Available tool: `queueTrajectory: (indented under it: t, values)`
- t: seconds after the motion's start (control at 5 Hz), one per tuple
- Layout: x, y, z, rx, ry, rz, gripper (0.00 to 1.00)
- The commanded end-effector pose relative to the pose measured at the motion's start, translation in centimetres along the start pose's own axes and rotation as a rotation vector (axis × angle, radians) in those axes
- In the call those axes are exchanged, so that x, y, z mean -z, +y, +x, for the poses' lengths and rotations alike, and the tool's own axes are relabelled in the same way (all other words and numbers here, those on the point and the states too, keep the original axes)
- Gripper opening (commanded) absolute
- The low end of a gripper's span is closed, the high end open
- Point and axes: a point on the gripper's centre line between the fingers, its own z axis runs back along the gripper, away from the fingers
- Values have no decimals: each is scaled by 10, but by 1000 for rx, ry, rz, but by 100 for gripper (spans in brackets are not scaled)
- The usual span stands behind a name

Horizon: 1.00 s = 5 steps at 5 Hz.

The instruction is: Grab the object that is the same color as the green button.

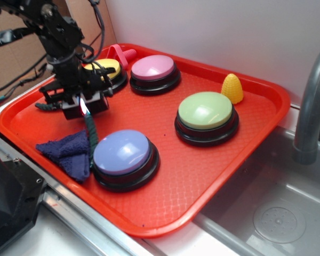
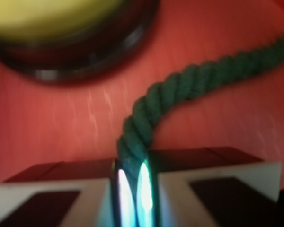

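A dark green twisted rope (image 1: 90,133) hangs from my gripper (image 1: 84,108) above the red tray (image 1: 192,176), its lower end reaching down between the blue cloth and the lavender button. In the wrist view the rope (image 2: 180,90) curves away to the upper right, pinched partway along between my two shut fingers (image 2: 132,189). The pale green dome button (image 1: 206,110) with a black base sits on the tray's right half, well away from the gripper.
A dark blue cloth (image 1: 68,151) lies by the lavender button (image 1: 122,152) at the tray's front left. A yellow button (image 1: 108,69), a pink button (image 1: 152,68), a pink object (image 1: 121,55) and a yellow corn toy (image 1: 232,88) stand further back. A sink (image 1: 277,213) and faucet (image 1: 309,106) are at right.
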Motion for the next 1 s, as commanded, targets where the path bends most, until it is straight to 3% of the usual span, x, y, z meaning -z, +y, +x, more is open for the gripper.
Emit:
queueTrajectory:
  t: [0.0,0.2,0.4,0.6,0.8]
  values:
    - [-103,-31,15,372,3,-6,0]
    - [-129,-46,6,576,15,31,0]
    - [-157,-46,-2,728,45,-16,0]
    - [-165,-40,-5,769,22,-56,0]
    - [-165,-37,-4,779,25,-40,0]
